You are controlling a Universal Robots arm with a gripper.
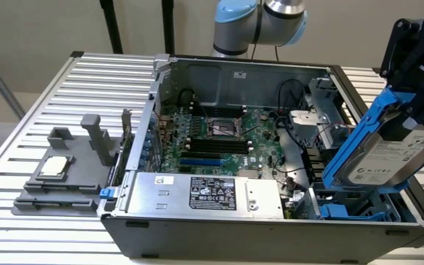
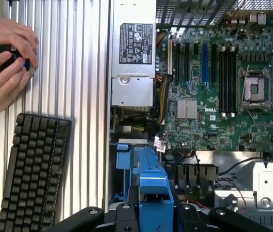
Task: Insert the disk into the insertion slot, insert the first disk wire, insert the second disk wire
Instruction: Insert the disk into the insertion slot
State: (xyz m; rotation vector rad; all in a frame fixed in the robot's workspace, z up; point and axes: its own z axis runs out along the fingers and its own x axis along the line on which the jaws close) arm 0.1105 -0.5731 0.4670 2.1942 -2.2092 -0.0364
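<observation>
The disk (image 1: pixel 392 157) is a silver-grey drive with a white label in a blue carrier (image 1: pixel 359 138). It hangs tilted, label towards the camera, over the near corner of the open computer case on the exterior view's right. My gripper (image 1: pixel 412 105) is shut on its upper end. In the wrist view the blue carrier (image 2: pixel 151 181) sits between my black fingers (image 2: pixel 127 215). The insertion slot (image 1: pixel 348 212), a grey bay with blue tabs, lies just below the disk's lower end. Thin cables (image 1: pixel 295 130) run beside the bay; I cannot tell which are the disk wires.
A silver power-supply box (image 1: pixel 205 193) fills the case's near side, with the motherboard (image 1: pixel 220 132) behind it. A grey stepped fixture block (image 1: pixel 64 165) stands on the slatted table (image 1: pixel 109 77). Outside the case lie a black keyboard (image 2: pixel 32 169) and a person's hands (image 2: pixel 6 58).
</observation>
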